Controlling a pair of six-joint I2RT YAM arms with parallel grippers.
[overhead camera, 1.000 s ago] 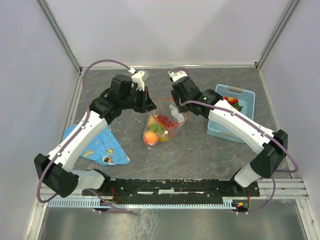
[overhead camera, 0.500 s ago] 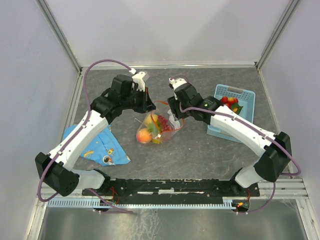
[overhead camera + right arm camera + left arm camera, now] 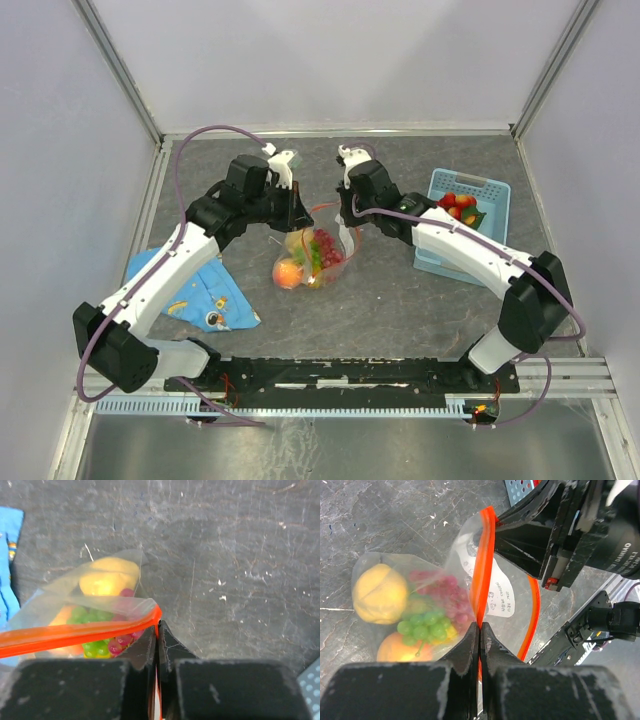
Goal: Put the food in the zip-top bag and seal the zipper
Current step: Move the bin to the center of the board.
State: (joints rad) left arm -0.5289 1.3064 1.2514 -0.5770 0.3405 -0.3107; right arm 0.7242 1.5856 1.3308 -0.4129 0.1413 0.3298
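— Where was the bag?

— The bag (image 3: 318, 255) sat near the middle of the table (image 3: 400, 300), between the two arms. Its full end appeared to rest on the gray surface while its mouth was held up.

— What held it?

— Both arms did. The left gripper (image 3: 479, 627) had its jaws pressed together on the zipper (image 3: 485, 555), pinching the orange strip at its near end. The right gripper (image 3: 157, 630) was clamped the same way on the strip's other end, fingers tight with only the plastic between them.

— Was the mouth closed?

— Not fully. In the left wrist view one orange edge ran straight between the two grippers, and the second edge bowed away to the side, apart from the first.

— And the food?

— Inside the bag lay a lemon (image 3: 379, 592), a peach (image 3: 400, 650), green grapes (image 3: 422, 625) and purple grapes (image 3: 445, 592), all bunched at the bottom and touching one another. A few red fruits (image 3: 460, 203) sat in the basket (image 3: 490, 188), which stood to the right of the bag beside the right arm.

— Anything else on the table?

— A cloth (image 3: 195, 290) lay crumpled on the left, partly under the left arm and well apart from the bag.
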